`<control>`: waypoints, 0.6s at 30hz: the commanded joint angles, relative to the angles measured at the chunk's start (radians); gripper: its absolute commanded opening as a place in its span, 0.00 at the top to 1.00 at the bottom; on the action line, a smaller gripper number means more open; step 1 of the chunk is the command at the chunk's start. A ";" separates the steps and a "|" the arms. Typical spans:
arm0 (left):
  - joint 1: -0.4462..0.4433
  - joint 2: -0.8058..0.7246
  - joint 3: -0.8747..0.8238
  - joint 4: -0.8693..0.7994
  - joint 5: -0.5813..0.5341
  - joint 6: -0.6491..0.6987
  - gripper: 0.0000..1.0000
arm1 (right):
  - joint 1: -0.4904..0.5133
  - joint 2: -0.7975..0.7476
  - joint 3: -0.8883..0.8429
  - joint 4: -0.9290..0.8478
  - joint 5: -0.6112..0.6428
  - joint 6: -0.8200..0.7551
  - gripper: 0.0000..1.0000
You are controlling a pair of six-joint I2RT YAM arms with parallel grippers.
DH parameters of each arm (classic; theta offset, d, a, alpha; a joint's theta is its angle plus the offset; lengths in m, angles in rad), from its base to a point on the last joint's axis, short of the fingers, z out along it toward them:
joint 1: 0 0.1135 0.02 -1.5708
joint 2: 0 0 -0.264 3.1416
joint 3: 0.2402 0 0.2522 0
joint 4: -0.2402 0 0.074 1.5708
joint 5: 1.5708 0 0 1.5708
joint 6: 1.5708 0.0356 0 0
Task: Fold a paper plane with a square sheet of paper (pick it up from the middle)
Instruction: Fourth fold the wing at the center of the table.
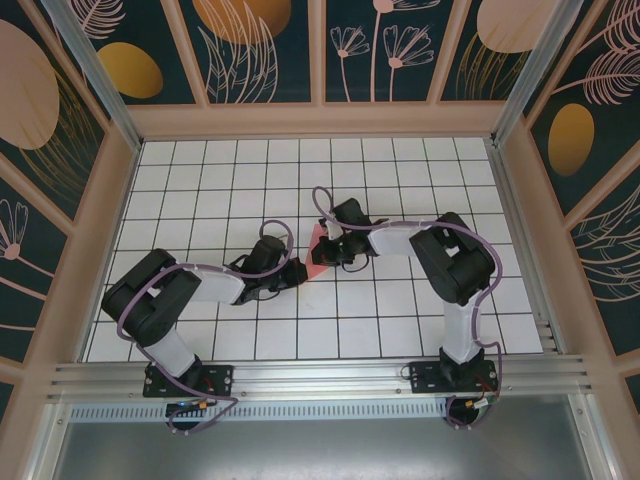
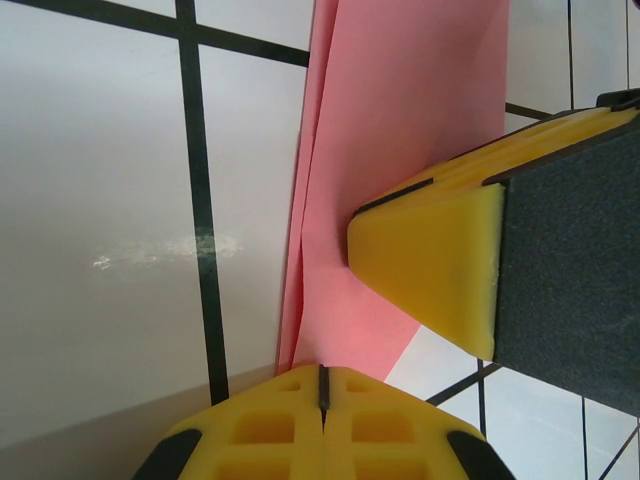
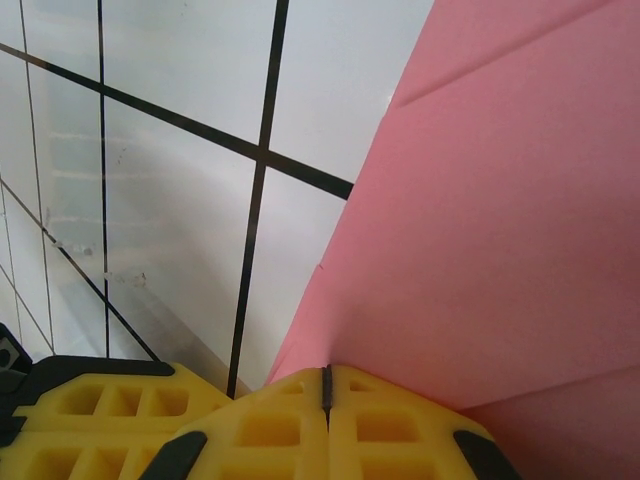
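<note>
To the left, our left gripper (image 2: 322,378) has its yellow jaws closed on the edge of the thin pink-red paper sheet (image 2: 400,100). The sheet lies creased and partly folded on the white tiled table (image 2: 100,150), midway between the arms. To the right, our right gripper (image 3: 325,375) is likewise closed on the sheet.
</note>
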 commanded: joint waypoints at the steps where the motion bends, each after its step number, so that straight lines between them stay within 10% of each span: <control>1: -0.001 0.027 -0.032 -0.143 -0.026 -0.012 1.00 | 0.005 -0.016 0.003 -0.037 0.090 0.010 0.99; 18: -0.001 0.038 -0.093 -0.151 0.003 -0.013 1.00 | -0.250 0.113 0.134 -0.022 0.044 -0.022 0.99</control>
